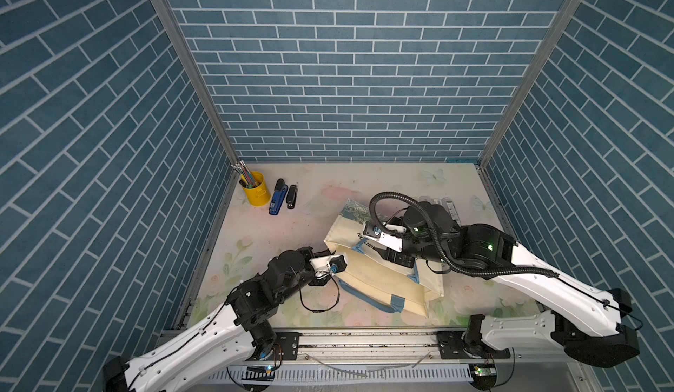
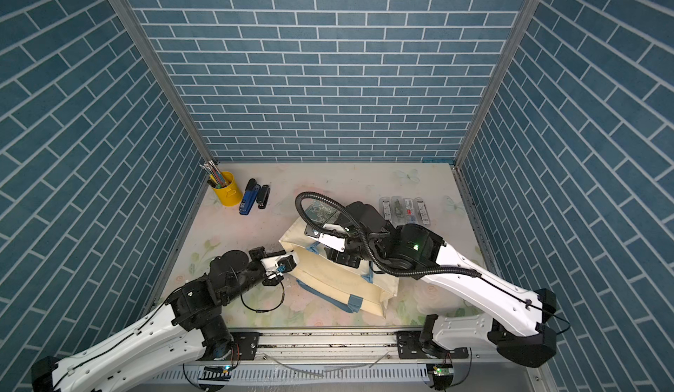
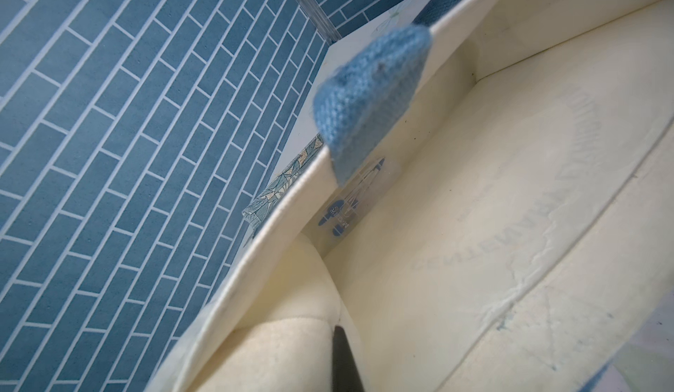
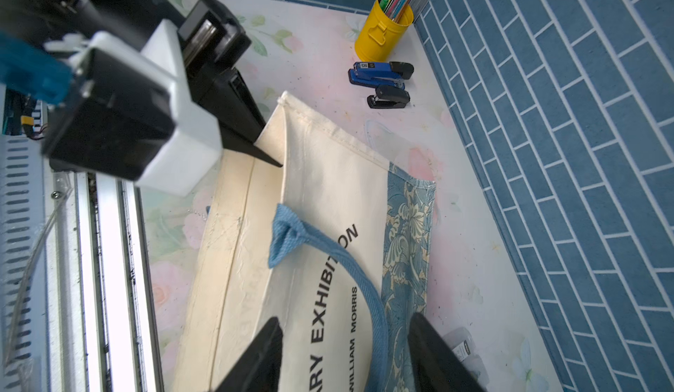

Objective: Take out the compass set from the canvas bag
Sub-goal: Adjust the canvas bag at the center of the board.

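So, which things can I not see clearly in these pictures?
- Compass set: in both top views it is hidden inside the canvas bag. In the left wrist view the blue strap covers part of it, and its print is too small to read.
- Bag lettering: in the right wrist view its start is cut off by the lower edge.
- Clear packets: labels too small in a top view; in a top view mostly behind the right arm.

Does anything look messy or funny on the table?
The canvas bag lies flopped on its side, crooked, with the left claw pinching a corner of its mouth so it gapes. Nothing looks spilled or broken.
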